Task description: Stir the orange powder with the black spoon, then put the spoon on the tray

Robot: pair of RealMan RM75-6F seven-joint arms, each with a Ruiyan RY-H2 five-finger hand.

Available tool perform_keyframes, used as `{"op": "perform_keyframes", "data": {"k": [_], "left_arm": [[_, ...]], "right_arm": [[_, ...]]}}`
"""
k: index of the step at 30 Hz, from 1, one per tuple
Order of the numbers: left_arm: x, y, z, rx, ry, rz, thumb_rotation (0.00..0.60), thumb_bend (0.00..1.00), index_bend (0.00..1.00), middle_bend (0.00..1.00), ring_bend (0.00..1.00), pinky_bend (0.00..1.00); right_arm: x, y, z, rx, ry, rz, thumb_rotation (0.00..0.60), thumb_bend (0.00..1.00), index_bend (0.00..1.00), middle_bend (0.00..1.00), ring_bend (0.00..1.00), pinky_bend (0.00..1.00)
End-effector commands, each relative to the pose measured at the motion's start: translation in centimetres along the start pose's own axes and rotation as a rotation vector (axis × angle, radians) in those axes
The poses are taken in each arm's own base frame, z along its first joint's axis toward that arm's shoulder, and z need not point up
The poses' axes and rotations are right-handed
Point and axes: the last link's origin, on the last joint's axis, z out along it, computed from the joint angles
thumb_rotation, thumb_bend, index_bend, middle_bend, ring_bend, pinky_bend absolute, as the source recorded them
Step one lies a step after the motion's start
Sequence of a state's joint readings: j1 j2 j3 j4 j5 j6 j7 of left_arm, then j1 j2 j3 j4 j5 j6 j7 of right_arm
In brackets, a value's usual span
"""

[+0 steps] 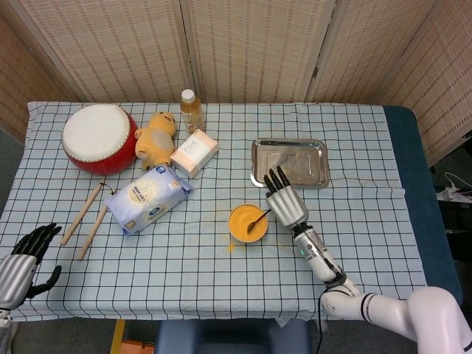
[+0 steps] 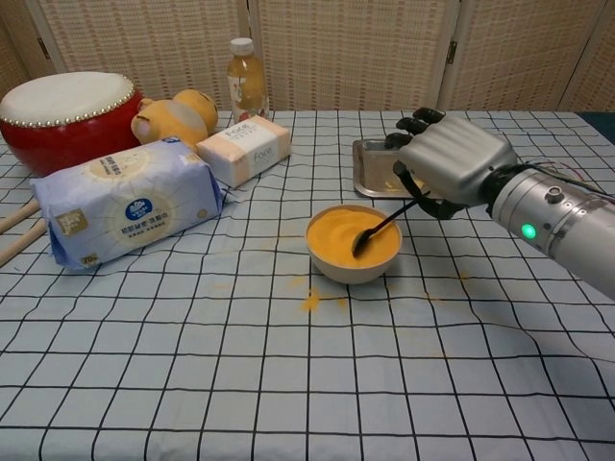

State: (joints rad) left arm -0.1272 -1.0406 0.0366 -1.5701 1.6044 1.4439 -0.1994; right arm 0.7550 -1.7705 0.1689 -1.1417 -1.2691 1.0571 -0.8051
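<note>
Head view: the right hand [image 1: 286, 204] sits just right of centre, gripping the handle of the black spoon [image 1: 257, 218]. The spoon's long axis slants from the hand at upper right down to lower left, where its tip dips into the orange powder [image 1: 243, 221] in the bowl [image 1: 247, 236]. The tray [image 1: 289, 162] lies directly above the hand in the frame, near it, with the fingertips reaching to about its lower left edge. The left hand [image 1: 21, 262] hangs at the lower left corner, well apart from all this, holding nothing, fingers spread.

Chest view: the right hand [image 2: 449, 163] is at centre right, fingers clamped on the spoon handle, with the spoon [image 2: 382, 227] running down and leftward into the powder [image 2: 346, 235], its head buried on the right side of the bowl [image 2: 351, 270]. The tray [image 2: 377, 165] shows behind and partly hidden by the hand, just beyond the bowl. The left hand is not seen here.

Judging from this, stirring is underway, and the later placement needs only a short carry away from the bowl toward the tray behind the hand; the right hand is by far the nearer one.
</note>
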Motion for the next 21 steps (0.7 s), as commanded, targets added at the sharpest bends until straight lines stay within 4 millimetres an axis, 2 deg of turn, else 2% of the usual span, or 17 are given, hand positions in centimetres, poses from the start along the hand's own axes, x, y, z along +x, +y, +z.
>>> {"op": "perform_keyframes", "data": {"k": [1, 6, 14, 21], "left_arm": [[0.0, 0.0, 0.0, 0.000, 0.001, -0.002, 0.600, 0.45, 0.00, 0.02, 0.00, 0.12], [0.1, -0.1, 0.0, 0.001, 0.002, -0.004, 0.600, 0.46, 0.00, 0.02, 0.00, 0.12], [0.1, -0.1, -0.1, -0.002, 0.003, -0.007, 0.600, 0.46, 0.00, 0.02, 0.00, 0.12], [0.2, -0.1, -0.1, -0.004, 0.004, -0.008, 0.600, 0.46, 0.00, 0.02, 0.00, 0.12]], "right_arm": [[0.2, -0.4, 0.8, -0.007, 0.006, 0.002, 0.600, 0.55, 0.81, 0.13, 0.00, 0.04], [0.6, -0.7, 1.1, -0.020, 0.042, 0.018, 0.600, 0.55, 0.81, 0.13, 0.00, 0.04], [1.2, 0.1, 1.1, -0.039, 0.092, 0.060, 0.600, 0.55, 0.81, 0.13, 0.00, 0.04], [0.9, -1.1, 2.3, -0.020, 0.061, 0.030, 0.600, 0.55, 0.81, 0.13, 0.00, 0.05]]}}
